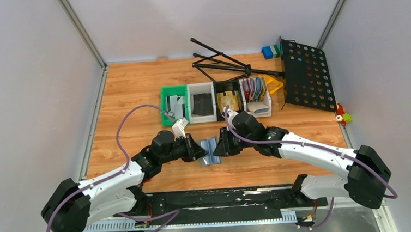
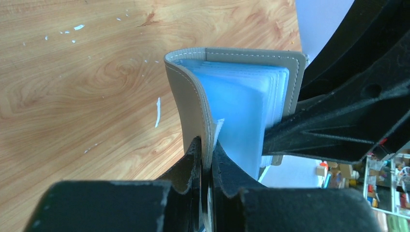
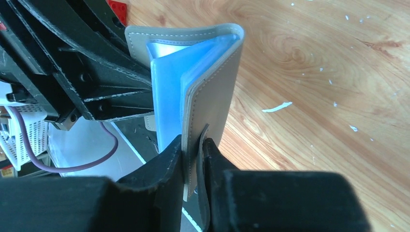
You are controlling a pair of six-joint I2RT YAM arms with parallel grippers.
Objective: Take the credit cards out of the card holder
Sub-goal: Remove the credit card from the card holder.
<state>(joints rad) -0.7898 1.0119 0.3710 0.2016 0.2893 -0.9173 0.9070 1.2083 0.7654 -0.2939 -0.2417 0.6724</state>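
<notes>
The card holder [image 1: 209, 150] is a grey bifold, held open in a V between both grippers above the table's near middle. My left gripper [image 1: 197, 150] is shut on its left cover; in the left wrist view the gripper [image 2: 207, 153] pinches the grey flap [image 2: 191, 108]. My right gripper [image 1: 220, 147] is shut on the right cover; in the right wrist view the gripper [image 3: 194, 153] pinches the other flap [image 3: 215, 104]. Pale blue clear pockets [image 2: 241, 104] fan out inside, and they show in the right wrist view [image 3: 167, 92] too. No credit card shows clearly apart from the pockets.
A row of small bins stands behind: green [image 1: 173, 104], white with a black flat item [image 1: 201, 102], one with a tan item [image 1: 228, 99], and one holding red and blue holders [image 1: 256, 93]. A black perforated stand [image 1: 307, 75] lies at the back right.
</notes>
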